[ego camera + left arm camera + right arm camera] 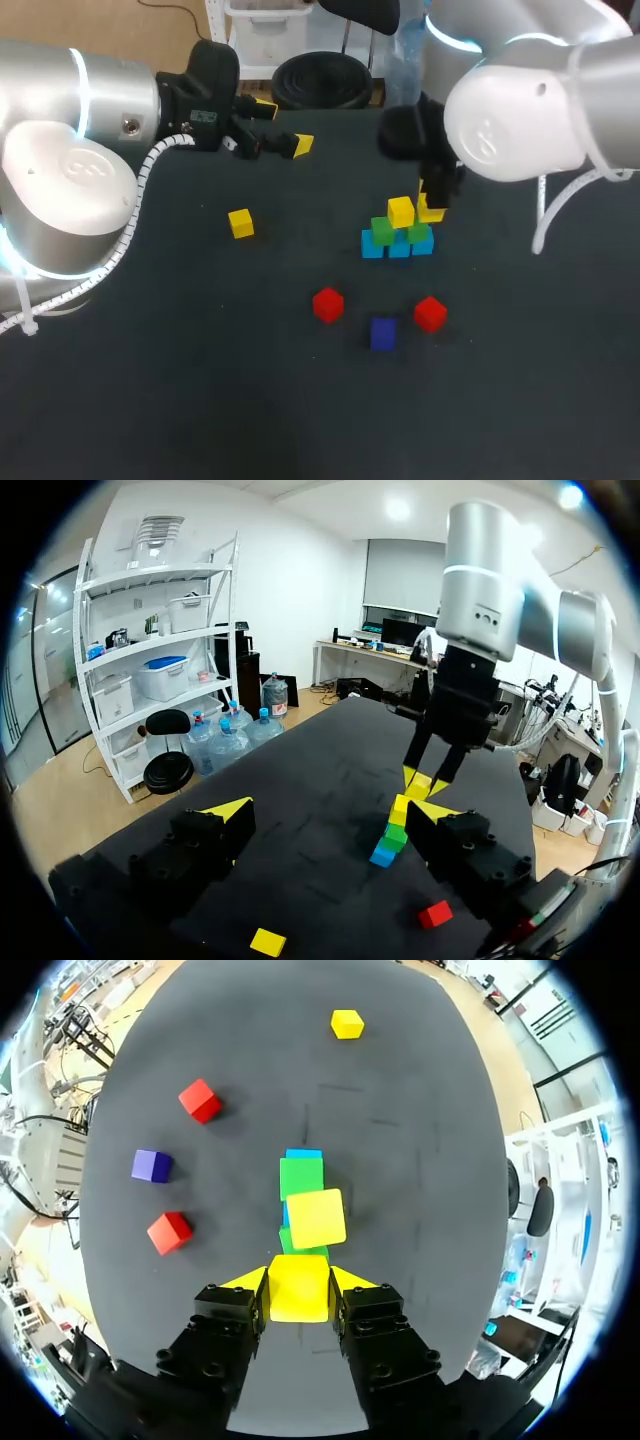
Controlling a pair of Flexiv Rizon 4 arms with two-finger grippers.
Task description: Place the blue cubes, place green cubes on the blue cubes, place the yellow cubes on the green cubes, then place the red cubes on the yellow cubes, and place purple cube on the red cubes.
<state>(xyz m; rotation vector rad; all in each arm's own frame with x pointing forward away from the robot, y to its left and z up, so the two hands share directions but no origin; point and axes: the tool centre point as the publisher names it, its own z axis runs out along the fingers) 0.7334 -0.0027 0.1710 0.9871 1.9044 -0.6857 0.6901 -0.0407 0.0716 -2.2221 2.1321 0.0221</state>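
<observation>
A row of blue cubes carries two green cubes, and a yellow cube sits across both green ones. My right gripper is shut on a second yellow cube, held just above the right green cube beside the placed yellow cube. Another yellow cube lies loose at the left. Two red cubes and a purple cube lie in front of the stack. My left gripper hangs open and empty at the back left.
In the left wrist view the stack stands ahead of my open left gripper, with the right gripper over it. A red cube and the loose yellow cube lie nearer. The dark table is bare at the front left.
</observation>
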